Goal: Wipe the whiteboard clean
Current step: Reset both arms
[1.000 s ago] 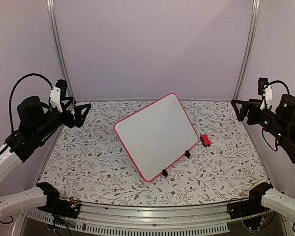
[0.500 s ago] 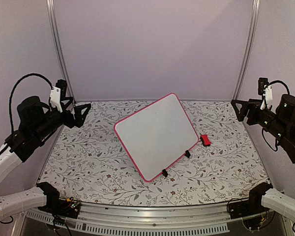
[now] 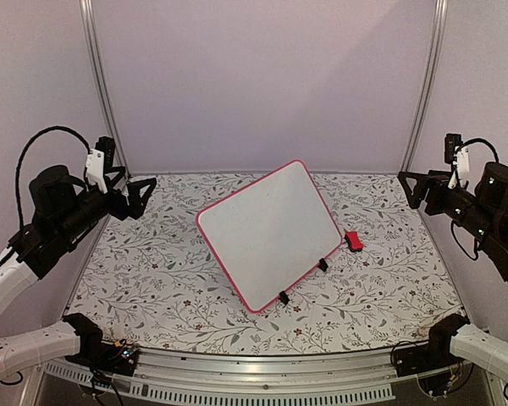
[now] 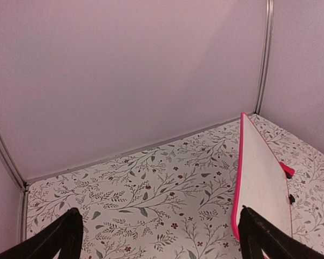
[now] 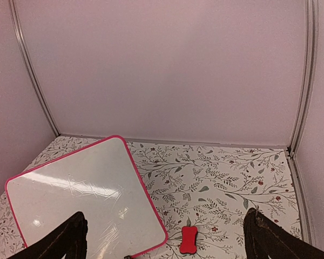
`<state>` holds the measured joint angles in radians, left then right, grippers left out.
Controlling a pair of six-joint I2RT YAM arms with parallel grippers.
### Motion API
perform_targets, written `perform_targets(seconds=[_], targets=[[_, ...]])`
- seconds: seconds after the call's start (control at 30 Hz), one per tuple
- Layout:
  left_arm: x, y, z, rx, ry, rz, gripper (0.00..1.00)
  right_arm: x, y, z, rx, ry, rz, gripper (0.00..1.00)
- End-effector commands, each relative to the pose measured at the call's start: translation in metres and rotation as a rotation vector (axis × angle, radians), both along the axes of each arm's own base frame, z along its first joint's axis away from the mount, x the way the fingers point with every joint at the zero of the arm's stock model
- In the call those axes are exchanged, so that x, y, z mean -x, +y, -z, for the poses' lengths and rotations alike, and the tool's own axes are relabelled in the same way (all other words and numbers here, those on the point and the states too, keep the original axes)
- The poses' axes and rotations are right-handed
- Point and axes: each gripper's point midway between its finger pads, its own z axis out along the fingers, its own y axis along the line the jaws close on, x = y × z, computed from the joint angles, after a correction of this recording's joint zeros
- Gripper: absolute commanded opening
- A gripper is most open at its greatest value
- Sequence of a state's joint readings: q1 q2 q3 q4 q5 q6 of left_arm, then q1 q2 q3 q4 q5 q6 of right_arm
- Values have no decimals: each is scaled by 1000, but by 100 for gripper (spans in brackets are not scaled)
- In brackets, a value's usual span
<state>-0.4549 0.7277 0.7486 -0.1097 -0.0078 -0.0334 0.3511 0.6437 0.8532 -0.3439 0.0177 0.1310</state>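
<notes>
Left pincer (image 3: 144, 197): one, raised over the left side of the table (image 3: 152, 279), jaws spread wide, empty. Whiteboard (image 3: 267, 230): one, mid-table, turned diagonally, white face with pink-red rim. Black clip feet (image 3: 283, 297): two, on its near-right edge. Red bone-shaped eraser (image 3: 353, 241): one, just beside the board's right edge, not touching. Right pincer (image 3: 409, 190): one, raised at right, jaws wide, empty.

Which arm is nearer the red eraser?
Right. The right arm's fingers hover open to the right of the red eraser; the left arm's fingers hover open over the table's left side, with the whiteboard between.
</notes>
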Motion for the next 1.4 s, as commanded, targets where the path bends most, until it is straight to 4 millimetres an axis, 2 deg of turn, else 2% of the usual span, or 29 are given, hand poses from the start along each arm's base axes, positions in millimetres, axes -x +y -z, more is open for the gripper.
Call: perform_targets(seconds=[0.0,0.83,1.17,1.37], targets=[[1,2,-3,8,-17,-9,100,-2,-3,2,-5,10,22,99],[6,14,-16,38,-84,-55,100,-1,-17,11,-28,41,104,99],[-10,19,-1,10,-14,-119,100,-22,-18,28,26,138,146,99],[-6,22,-7,24,-47,-125,100,-11,-19,15,1,79,135,99]])
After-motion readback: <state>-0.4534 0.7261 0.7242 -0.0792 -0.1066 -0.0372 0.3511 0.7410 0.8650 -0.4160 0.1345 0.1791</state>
